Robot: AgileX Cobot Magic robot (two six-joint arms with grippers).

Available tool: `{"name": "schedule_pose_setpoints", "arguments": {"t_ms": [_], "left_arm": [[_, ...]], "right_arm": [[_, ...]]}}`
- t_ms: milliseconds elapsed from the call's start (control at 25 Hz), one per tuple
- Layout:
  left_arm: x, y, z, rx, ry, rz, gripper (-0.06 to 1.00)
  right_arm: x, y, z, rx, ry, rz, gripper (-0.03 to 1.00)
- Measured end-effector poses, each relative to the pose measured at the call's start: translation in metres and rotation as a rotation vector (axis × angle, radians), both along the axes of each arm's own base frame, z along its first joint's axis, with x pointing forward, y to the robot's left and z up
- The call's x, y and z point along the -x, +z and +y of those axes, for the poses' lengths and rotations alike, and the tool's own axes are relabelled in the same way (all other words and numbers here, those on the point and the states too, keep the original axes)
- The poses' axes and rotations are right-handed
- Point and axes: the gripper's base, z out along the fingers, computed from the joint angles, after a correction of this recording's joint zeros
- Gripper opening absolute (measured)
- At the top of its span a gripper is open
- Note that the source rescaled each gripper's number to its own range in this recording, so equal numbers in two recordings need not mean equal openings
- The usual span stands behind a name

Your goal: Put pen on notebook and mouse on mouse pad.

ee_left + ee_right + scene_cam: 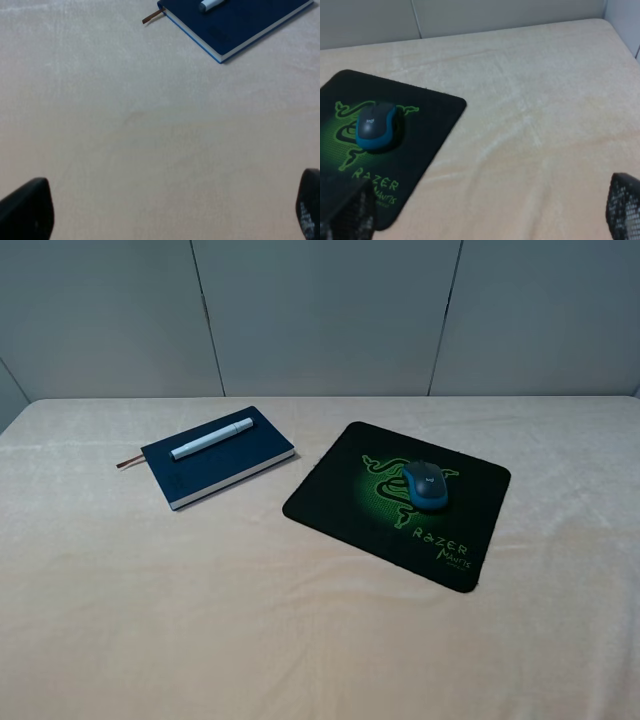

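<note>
Pen lying on notebook, mouse on mouse pad, my left pincer and right pincer both wide, empty, over bare worktop.

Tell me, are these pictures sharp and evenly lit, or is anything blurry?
The high view is soft and evenly lit, with faint shadows under the notebook and mouse. In the left wrist view the pen is cut off at the edge. In the right wrist view the near gripper fingers are dark and blurred.
</note>
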Motion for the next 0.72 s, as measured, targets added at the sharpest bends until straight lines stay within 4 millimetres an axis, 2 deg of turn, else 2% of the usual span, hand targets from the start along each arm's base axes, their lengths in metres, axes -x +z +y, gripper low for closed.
{"name": "schedule_pose_setpoints", "arguments": {"t_ms": [720], "left_arm": [[0.0,0.0,0.0,0.0,0.0,0.0,0.95]], "right_arm": [[0.0,0.0,0.0,0.001,0.0,0.0,1.0]]}}
